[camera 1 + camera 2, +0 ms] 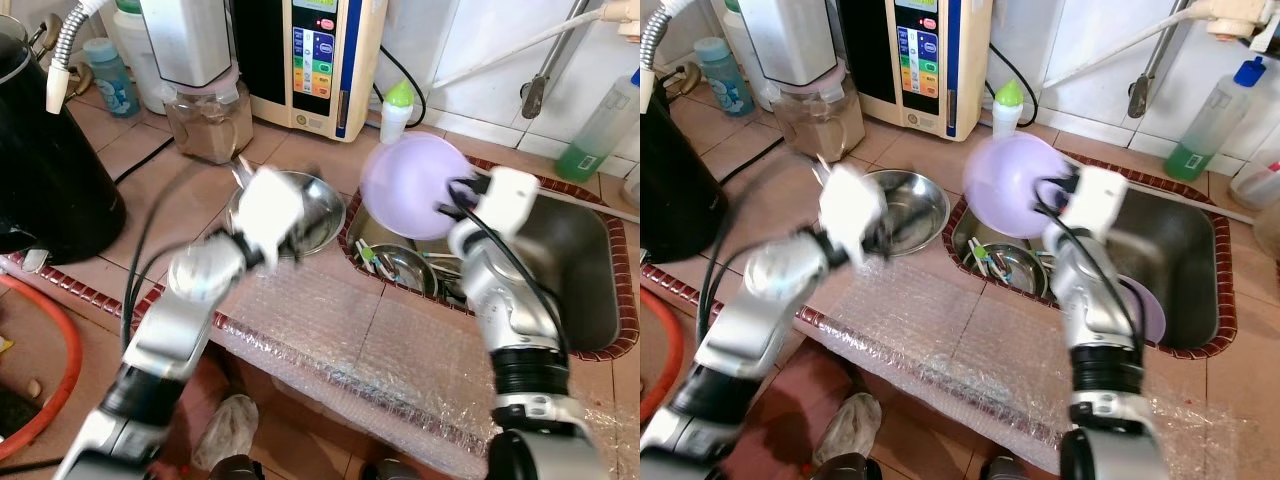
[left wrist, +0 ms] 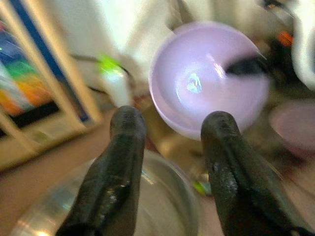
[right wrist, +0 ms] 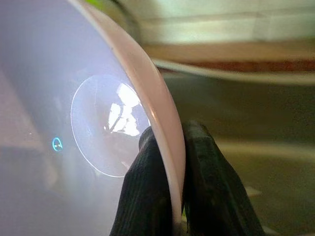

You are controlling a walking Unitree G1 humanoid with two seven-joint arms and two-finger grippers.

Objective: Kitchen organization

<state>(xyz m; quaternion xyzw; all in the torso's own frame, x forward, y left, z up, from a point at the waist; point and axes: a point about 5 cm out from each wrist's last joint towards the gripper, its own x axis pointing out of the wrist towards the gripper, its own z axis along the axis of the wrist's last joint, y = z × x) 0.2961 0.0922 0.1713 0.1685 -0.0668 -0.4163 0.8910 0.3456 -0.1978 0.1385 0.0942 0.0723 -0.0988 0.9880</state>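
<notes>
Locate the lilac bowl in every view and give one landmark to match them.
Left eye view: lilac bowl right of centre, above the sink's left end.
Right eye view: centre.
Left wrist view: upper centre, beyond the left gripper.
Right wrist view: left half, rim pinched by the right gripper.
Landmark: green-capped bottle.

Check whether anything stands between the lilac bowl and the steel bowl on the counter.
Nothing visible does. The right gripper is clamped on the rim of the lilac bowl, held tilted above the sink's left end. The steel bowl sits beside it on the counter, with the open left gripper above the steel bowl's near side.
</notes>
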